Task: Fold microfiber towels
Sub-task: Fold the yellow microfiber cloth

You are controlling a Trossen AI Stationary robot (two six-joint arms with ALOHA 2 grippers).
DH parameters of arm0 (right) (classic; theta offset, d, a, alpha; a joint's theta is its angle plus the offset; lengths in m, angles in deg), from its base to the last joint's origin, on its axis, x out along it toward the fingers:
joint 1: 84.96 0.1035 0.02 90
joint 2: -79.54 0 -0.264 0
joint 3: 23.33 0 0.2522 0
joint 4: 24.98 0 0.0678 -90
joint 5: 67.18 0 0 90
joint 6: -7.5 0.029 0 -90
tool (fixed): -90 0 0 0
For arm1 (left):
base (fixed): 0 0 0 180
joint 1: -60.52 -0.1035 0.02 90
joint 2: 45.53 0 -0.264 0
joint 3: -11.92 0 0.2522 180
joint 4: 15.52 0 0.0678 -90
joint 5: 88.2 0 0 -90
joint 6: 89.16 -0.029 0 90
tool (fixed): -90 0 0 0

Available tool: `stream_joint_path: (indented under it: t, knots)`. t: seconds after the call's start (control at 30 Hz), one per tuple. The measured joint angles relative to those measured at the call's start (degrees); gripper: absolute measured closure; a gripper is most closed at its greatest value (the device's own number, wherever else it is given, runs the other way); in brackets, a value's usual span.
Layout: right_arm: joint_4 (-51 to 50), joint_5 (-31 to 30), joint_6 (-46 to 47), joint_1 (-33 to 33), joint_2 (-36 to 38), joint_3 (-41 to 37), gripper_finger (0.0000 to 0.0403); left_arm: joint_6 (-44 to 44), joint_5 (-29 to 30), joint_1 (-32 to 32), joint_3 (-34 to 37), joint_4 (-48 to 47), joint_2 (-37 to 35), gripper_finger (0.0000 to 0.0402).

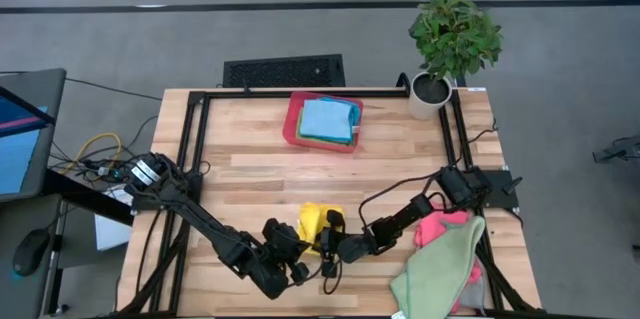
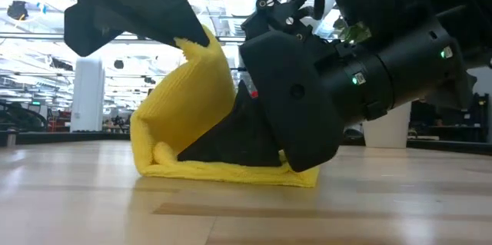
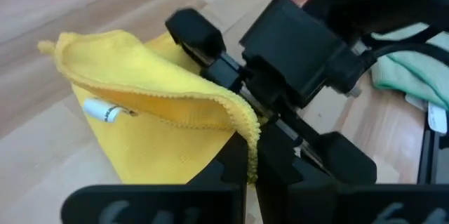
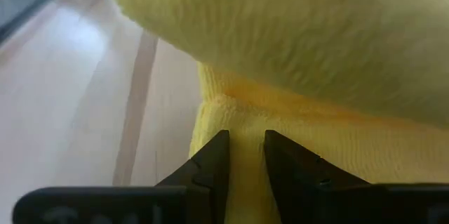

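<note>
A yellow towel (image 1: pixel 316 219) lies near the table's near edge, its lower part flat on the wood (image 2: pixel 223 172) and one flap raised over it (image 2: pixel 192 99). My left gripper (image 1: pixel 297 246) comes from the left and is shut on the raised flap. My right gripper (image 1: pixel 334 243) comes from the right and is partly open on the lower part, under the flap. A white tag (image 3: pixel 105 110) shows on the towel's inner side. My left gripper pinches the raised flap's hemmed edge (image 3: pixel 248 143) between its two fingers, near a corner (image 2: pixel 201 45). That edge is lifted clear of the table, and the flap slopes down from it to the part on the wood. My right gripper rests on the towel's lower part (image 4: pixel 245 164) with its two fingers (image 4: pixel 210 164) apart, low at the table. It slants down from the table's right side. The lower part lies on the wood; one layer or several, I cannot tell.
A red tray (image 1: pixel 292 124) with folded light blue and green towels stands at the far middle. A pink towel (image 1: pixel 437 227) and a green towel (image 1: pixel 440 269) lie heaped at the near right. A potted plant (image 1: pixel 452 39) stands at the far right corner.
</note>
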Motion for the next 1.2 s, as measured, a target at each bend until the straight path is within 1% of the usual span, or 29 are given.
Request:
stream_joint_path:
  t: [0.1, 0.2, 0.33, 0.43, 0.5, 0.6, 0.67, 0.8, 0.93, 0.97, 1.03, 1.1, 1.2]
  knots:
    - [-3.13, -1.01, -1.57, 0.98, 3.12, -0.04, 0.0285, 0.31, -0.58, 0.02, 0.0, 0.04, 0.0, 0.04]
    - [-6.7, -2.4, -1.39, 1.82, 6.72, 0.02, 0.0285, 0.61, 0.48, 0.04, 0.02, 1.03, 0.0, 0.04]
    - [-14.3, -6.93, -0.91, 3.58, 10.93, 0.02, 0.0285, -1.22, 0.58, -0.45, 0.02, 2.69, 0.0, 0.04]
    - [-22.48, -9.21, 3.48, 5.36, 12.75, 0.04, 0.0285, -1.5, 0.55, -0.91, 0.02, 2.93, 0.0, 0.04]
    - [-25.43, -10.34, 6.57, 6.7, 12.56, -0.32, 0.0285, -1.63, 0.52, -0.96, 0.02, 2.93, 0.0, 0.04]
    - [-25.86, -13.62, 9.23, 8.57, 10.95, -0.31, 0.0285, -1.74, 0.2, -0.9, 0.02, 2.92, 0.0, 0.04]
    - [-26.09, -14.69, 11.15, 9.46, 9.6, -0.31, 0.0285, -1.72, 0.06, -0.87, 0.02, 2.93, 0.0, 0.04]
    - [-26.58, -14.56, 14.91, 9.94, 7.36, -0.31, 0.0285, -1.69, -1.2, -0.92, 0.02, 2.97, 0.15, 0.04]
    - [-26.55, -14.65, 15.28, 9.81, 6.85, -0.26, 0.0285, -2.18, -0.8, -1.0, 0.13, 5.09, 1.81, 0.04]
    - [-26.63, -14.64, 15.32, 9.81, 6.85, -0.26, 0.0285, -2.87, -1.63, -1.35, -0.03, 6.97, 2.59, 0.04]
    - [-26.44, -14.42, 15.31, 9.72, 6.85, -0.26, 0.0285, -3.65, -2.93, -1.66, 0.12, 6.57, 3.16, 0.04]
    - [-26.36, -14.21, 15.3, 9.55, 6.83, -0.26, 0.0285, -4.31, -2.84, -2.25, 0.05, 8.53, 3.93, 0.04]
    - [-25.85, -13.95, 15.31, 9.55, 6.79, -0.26, 0.0285, -5.15, -1.01, -2.6, 0.04, 9.22, 3.98, 0.04]
